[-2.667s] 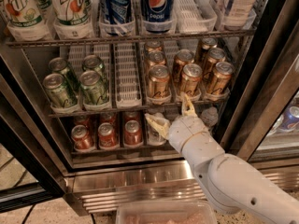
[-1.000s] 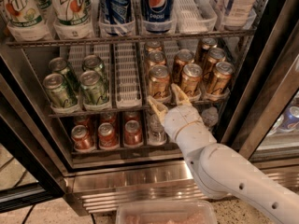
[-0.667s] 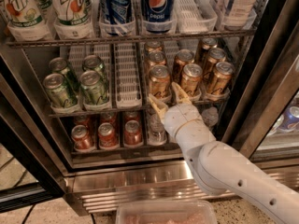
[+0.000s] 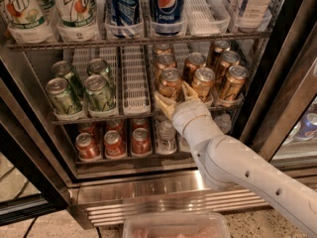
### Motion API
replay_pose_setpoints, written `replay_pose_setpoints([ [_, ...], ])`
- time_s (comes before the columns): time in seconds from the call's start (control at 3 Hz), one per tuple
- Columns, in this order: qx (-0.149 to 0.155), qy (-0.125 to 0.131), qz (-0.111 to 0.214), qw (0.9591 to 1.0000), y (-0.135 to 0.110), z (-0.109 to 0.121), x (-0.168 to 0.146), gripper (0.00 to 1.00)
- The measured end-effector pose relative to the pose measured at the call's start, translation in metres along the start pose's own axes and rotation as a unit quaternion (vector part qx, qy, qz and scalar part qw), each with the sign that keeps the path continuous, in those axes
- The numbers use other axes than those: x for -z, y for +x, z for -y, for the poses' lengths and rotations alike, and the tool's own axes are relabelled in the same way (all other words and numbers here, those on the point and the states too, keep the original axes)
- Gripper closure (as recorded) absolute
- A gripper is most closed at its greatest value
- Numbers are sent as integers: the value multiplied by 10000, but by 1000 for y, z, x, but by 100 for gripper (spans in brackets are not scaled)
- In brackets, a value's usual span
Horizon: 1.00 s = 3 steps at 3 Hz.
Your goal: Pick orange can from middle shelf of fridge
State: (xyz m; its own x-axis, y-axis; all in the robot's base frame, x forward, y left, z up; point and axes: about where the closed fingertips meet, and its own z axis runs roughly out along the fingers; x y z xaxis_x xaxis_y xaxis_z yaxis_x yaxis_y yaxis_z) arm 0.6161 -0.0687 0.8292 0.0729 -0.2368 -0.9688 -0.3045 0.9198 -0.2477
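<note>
Several copper-orange cans stand in the right lanes of the middle shelf (image 4: 136, 114) of the fridge (image 4: 148, 195). The front-left orange can (image 4: 170, 83) is the nearest one to my gripper (image 4: 177, 98). The gripper is at the shelf's front edge, right in front of that can, with one yellowish finger (image 4: 164, 104) low on its left and the other (image 4: 190, 91) on its right. The fingers are spread, with the can's base between them. My white arm comes in from the lower right.
Green cans (image 4: 81, 88) stand at the shelf's left, with a bare white lane tray (image 4: 134, 78) between them and the orange ones. Red cans (image 4: 114, 143) sit on the bottom shelf. Pepsi cans (image 4: 167, 4) and 7UP bottles (image 4: 77, 6) are on the top shelf. The black door frame (image 4: 277, 78) is on the right.
The gripper has moved in towards the front-left orange can. In the last second it has barely moved.
</note>
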Motion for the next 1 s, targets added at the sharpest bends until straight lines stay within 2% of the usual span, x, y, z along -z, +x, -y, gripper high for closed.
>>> replay_pose_setpoints([
  [0.33, -13, -5, 1, 10000, 0, -2, -1, 71],
  [0.67, -27, -15, 1, 10000, 0, -3, -1, 94],
  [1.0, -27, -16, 1, 10000, 0, -3, -1, 100],
])
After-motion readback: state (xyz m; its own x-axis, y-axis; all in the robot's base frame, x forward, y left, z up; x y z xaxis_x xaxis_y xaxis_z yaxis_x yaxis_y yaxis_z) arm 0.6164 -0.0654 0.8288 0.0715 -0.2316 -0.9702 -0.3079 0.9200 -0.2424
